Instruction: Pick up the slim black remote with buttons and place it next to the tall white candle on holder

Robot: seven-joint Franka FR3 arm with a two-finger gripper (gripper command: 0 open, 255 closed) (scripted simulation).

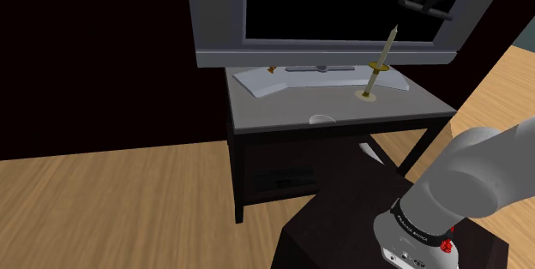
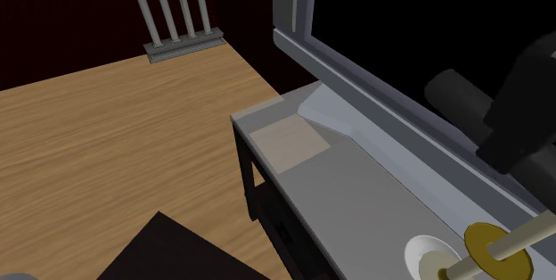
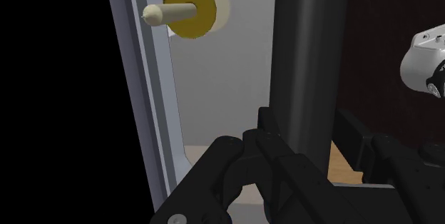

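Gripper (image 3: 303,144) fingers are pressed onto the slim black remote (image 3: 307,58), which is held high above the grey table (image 1: 283,109). Pickup is judged done; the remote is yet to be lowered and released beside the pale candle (image 3: 171,12) on its holder.

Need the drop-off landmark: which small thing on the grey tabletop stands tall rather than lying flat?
The pale candle on its gold holder; the white dish and tan square lie flat.

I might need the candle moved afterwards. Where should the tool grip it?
With the remote let go, grip the candle on its thin shaft above the yellow disc, coming from the table front: it is tall and slim, and the TV stands close behind.
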